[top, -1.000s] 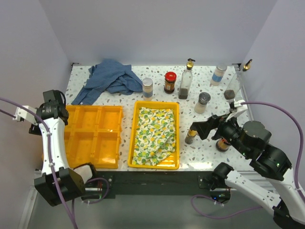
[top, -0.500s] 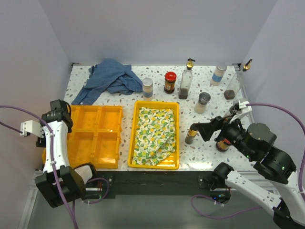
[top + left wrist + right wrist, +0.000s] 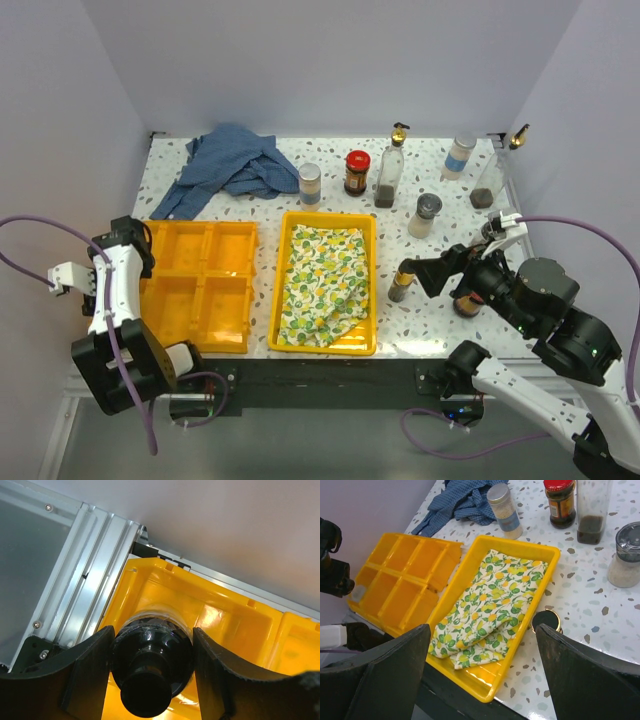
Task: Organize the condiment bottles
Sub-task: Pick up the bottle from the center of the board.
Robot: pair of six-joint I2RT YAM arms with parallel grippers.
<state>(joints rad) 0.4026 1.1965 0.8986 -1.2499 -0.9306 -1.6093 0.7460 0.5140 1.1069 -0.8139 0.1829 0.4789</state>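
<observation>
l. gripper (image 3: pixel 152 642): jaws pinching dark bottle (image 3: pixel 150 655), black cap toward cam, over an edge compartment of divided yellow tray (image 3: pixel 220 615).
r. gripper (image 3: pixel 482 630): jaws spread wide, nothing between pads. gold-topped bottle (image 3: pixel 546 620) upright on table, just beside r. rim of plain yellow tray (image 3: pixel 520 545) w/ lemon-print cloth (image 3: pixel 490 605).
back of table, upright, apart: grey-capped shaker (image 3: pixel 310 184), red-lidded jar (image 3: pixel 357 172), gold-pourer bottle (image 3: pixel 390 170), blue-labelled white bottle (image 3: pixel 459 157).
</observation>
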